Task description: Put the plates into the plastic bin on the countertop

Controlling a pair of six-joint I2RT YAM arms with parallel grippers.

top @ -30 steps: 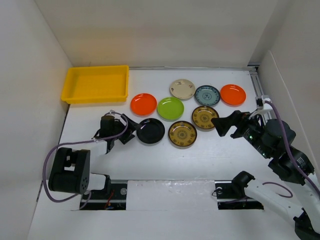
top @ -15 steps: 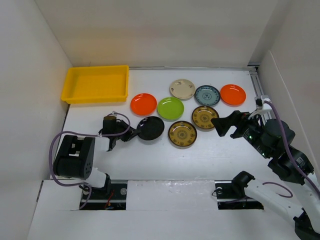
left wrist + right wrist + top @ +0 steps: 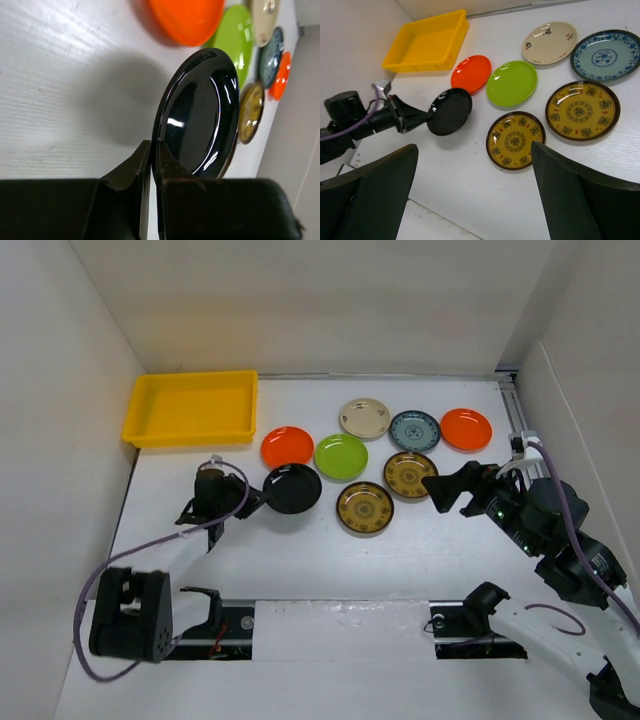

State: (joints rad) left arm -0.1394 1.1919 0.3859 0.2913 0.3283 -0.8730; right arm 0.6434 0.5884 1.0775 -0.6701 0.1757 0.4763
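Note:
My left gripper [image 3: 250, 502] is shut on the near rim of the black plate [image 3: 292, 488]. The plate is lifted and tilted above the countertop [image 3: 300, 550], with its shadow beneath it. In the left wrist view the fingers [image 3: 142, 160] pinch the plate's edge [image 3: 200, 115]. The yellow plastic bin [image 3: 190, 405] stands at the far left with nothing in it. An orange plate [image 3: 287, 447], a lime green one [image 3: 341, 456] and a gold-patterned one [image 3: 365, 507] lie next to the held plate. My right gripper [image 3: 445, 492] hovers open at the right, holding nothing.
Further right lie a cream plate [image 3: 364, 418], a teal-patterned plate [image 3: 414, 430], a second orange plate [image 3: 466, 429] and a second gold-patterned plate [image 3: 410, 474]. White walls close in the left, back and right. A rail [image 3: 515, 415] runs along the right wall.
The left gripper has shut on the black plate's rim and raised it off the countertop, tilting it and shifting it slightly away from the near edge. The right arm has not moved.

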